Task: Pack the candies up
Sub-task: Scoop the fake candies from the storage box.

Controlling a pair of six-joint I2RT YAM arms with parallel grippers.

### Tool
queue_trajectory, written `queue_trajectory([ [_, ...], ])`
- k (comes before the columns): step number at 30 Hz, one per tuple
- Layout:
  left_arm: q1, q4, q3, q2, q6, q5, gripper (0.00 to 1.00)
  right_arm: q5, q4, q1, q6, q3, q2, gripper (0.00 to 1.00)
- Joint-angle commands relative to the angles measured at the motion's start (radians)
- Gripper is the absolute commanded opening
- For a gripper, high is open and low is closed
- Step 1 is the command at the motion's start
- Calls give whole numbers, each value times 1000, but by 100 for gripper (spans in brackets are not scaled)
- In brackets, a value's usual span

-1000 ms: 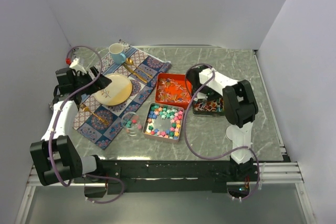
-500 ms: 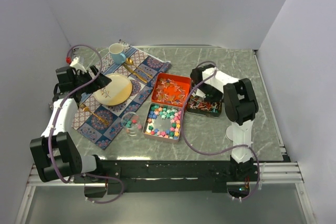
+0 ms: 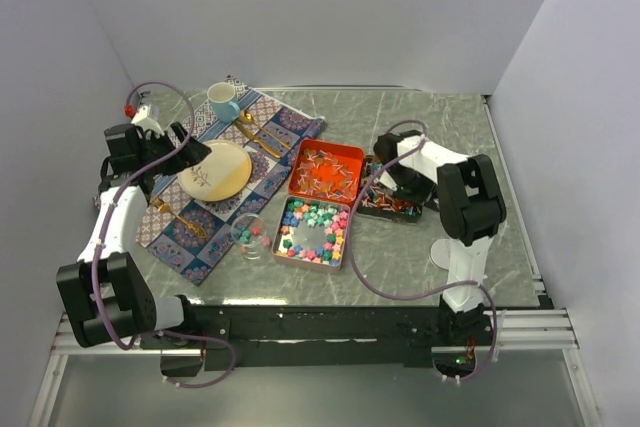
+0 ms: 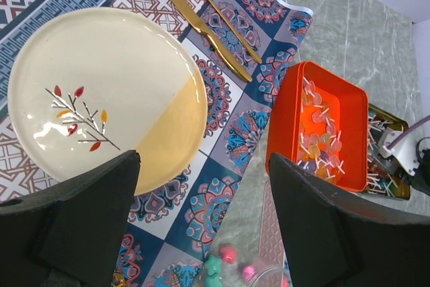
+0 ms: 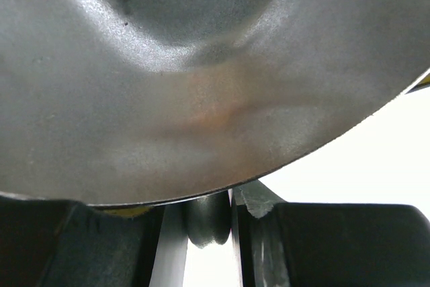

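Right gripper point(image 3: 398, 179) clamps the silver scoop point(image 5: 201, 65) over the wrapped candies point(image 3: 384, 203).
They lie just below its fingers; left gripper point(image 4: 201, 230) gapes, well apart.

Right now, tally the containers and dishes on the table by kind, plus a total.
tins: 3 (orange tin, silver tin, dark tin)
glass cup: 1
mug: 1
plate: 1
total: 6
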Motion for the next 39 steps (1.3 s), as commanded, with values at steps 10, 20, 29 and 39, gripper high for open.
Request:
queue_trajectory([
  [10, 4, 1, 114, 37, 48, -25, 84, -85, 344, -53, 5, -106, -77, 0],
  [20, 4, -67, 177, 81, 131, -28, 84, -146, 480, -61, -1, -252, -218, 0],
  [29, 4, -27, 171, 86, 154, 4, 84, -169, 496, -56, -83, -287, -337, 0],
  [39, 4, 19, 158, 81, 134, 33, 84, -97, 453, -26, -122, -262, -411, 0],
])
